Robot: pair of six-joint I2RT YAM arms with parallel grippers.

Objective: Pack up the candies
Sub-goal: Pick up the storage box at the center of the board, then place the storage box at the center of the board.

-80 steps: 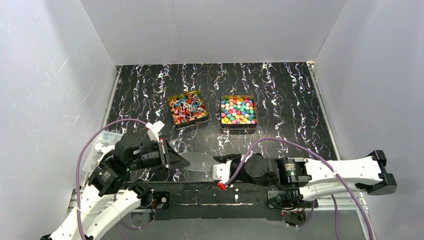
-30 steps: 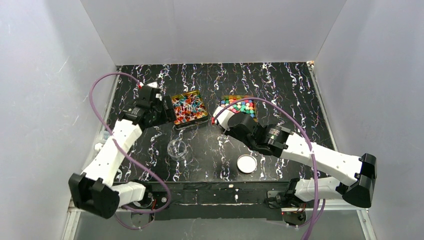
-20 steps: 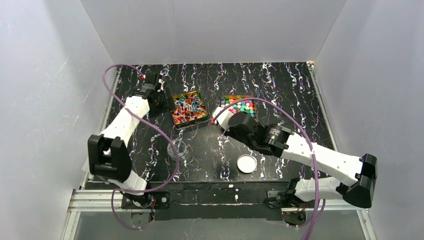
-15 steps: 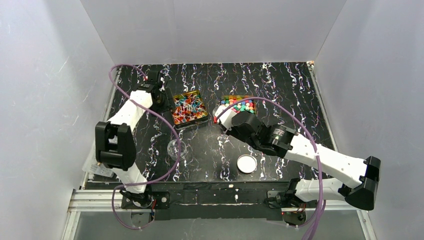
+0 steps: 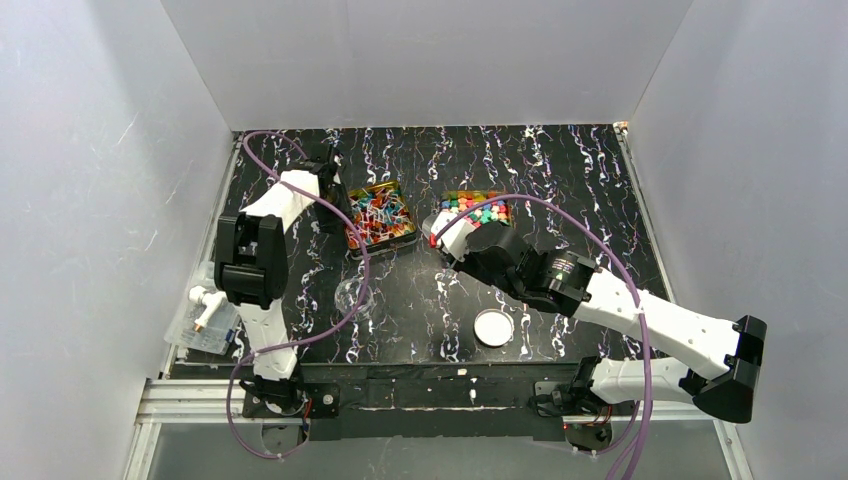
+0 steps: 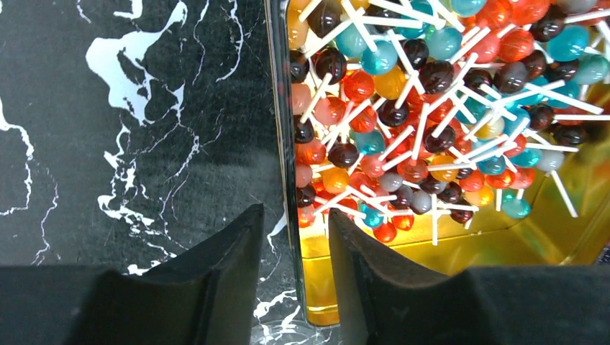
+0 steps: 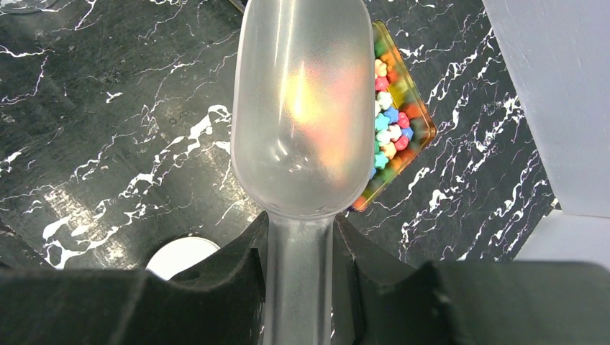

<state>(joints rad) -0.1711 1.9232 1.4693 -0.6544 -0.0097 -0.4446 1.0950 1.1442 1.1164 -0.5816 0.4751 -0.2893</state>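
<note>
Left gripper (image 6: 295, 214) stands astride the side wall of the left tin (image 6: 316, 287), one finger on the black marbled table (image 5: 560, 170) outside it and one inside beside the candies on sticks (image 6: 403, 108); from my remote seat I see a sliver of space on each side of the wall, so I read the jaws as parted and not clamped. Those red, blue, orange and dark sweets are heaped inside the gold tin, their white sticks crossing one another.

Right gripper (image 7: 298, 224) is closed around the handle of a clear plastic scoop (image 7: 302, 108), whose bowl hangs at the near left corner of the right tin (image 7: 423, 115). That tin holds the small chunky candies (image 7: 388, 122) in pink, green, blue and yellow.

Both tins sit side by side around the middle of the table, toward its far edge. A round white lid (image 5: 493, 327) lies close to the near edge, under the right arm, and a clear cup (image 5: 355, 297) stands a little nearer than the left tin, not far from it
</note>
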